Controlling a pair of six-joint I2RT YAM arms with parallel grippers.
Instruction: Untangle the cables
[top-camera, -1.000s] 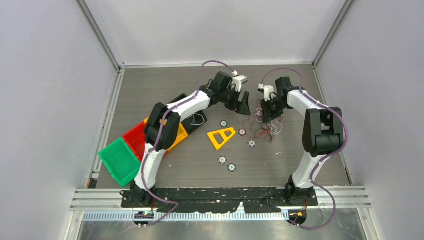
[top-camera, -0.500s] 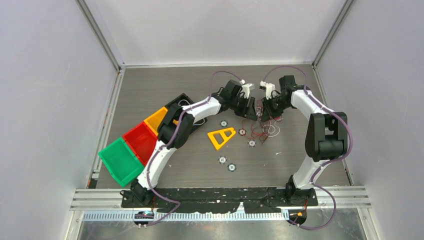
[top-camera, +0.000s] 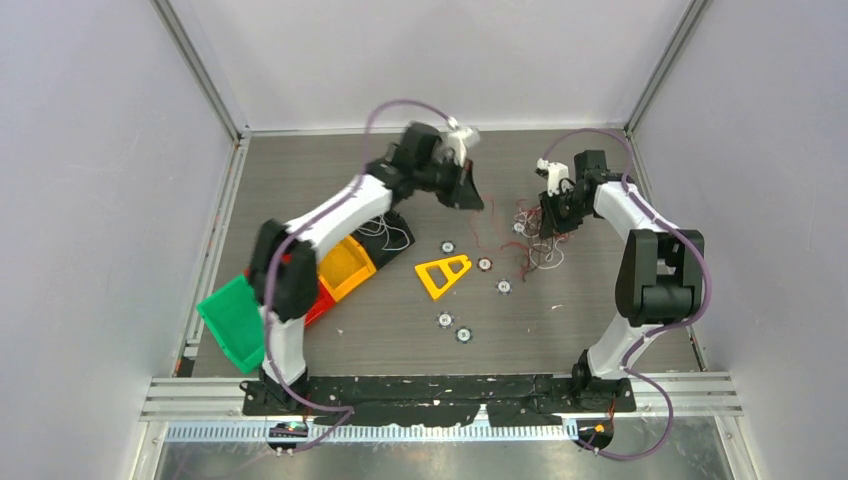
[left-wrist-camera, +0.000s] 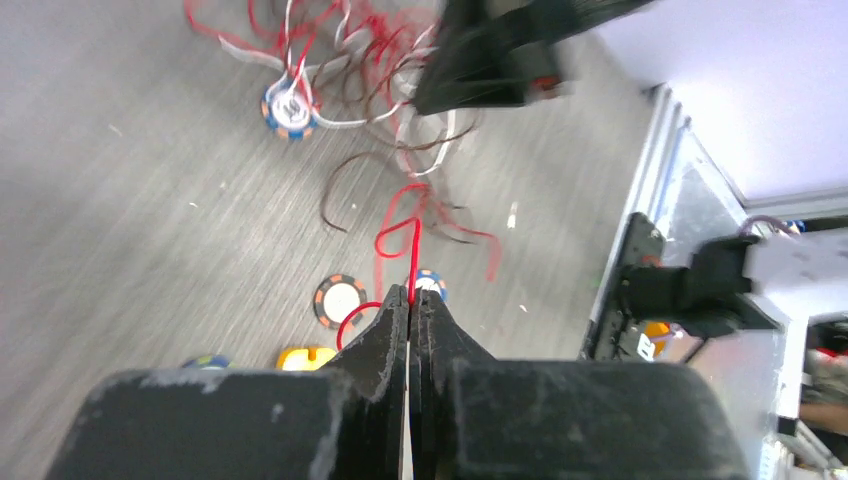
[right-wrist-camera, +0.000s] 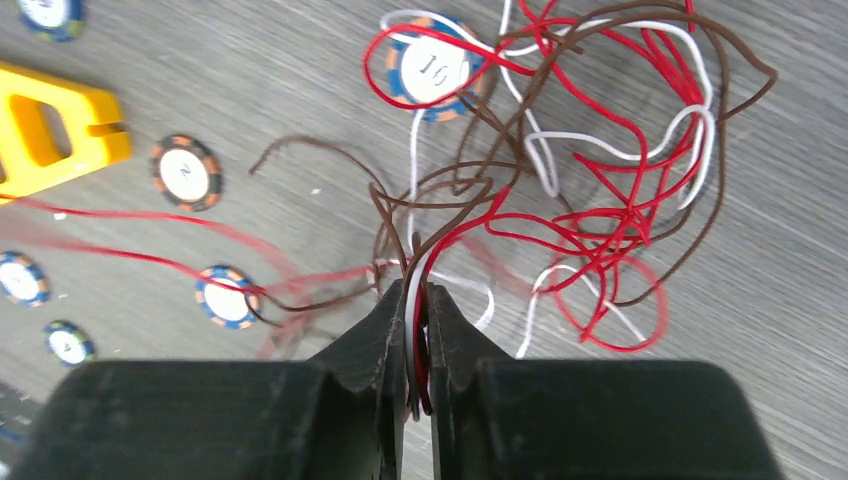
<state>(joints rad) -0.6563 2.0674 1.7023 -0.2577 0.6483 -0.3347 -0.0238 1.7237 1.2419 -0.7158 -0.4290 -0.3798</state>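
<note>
The cables (top-camera: 530, 243) are thin red, white and brown wires in a loose tangle on the table at centre right. In the right wrist view the tangle (right-wrist-camera: 600, 150) spreads just beyond my right gripper (right-wrist-camera: 415, 290), which is shut on a red, a white and a brown strand together. My left gripper (left-wrist-camera: 410, 295) is shut on a single red cable (left-wrist-camera: 413, 250) that runs back to the tangle (left-wrist-camera: 370, 60). From above, the left gripper (top-camera: 470, 192) is raised to the left of the tangle and the right gripper (top-camera: 550, 215) sits at its top edge.
A yellow triangular piece (top-camera: 443, 272) and several round chips, one (top-camera: 485, 264) close to the wires, lie left of and below the tangle. Green (top-camera: 237, 322), red and yellow (top-camera: 345, 265) bins stand at the left, with loose white wires (top-camera: 390, 235) beside them.
The left gripper went to the tangle, closed on a red strand and drew back left and up with it. The right gripper shifted slightly right, still holding its strands.
</note>
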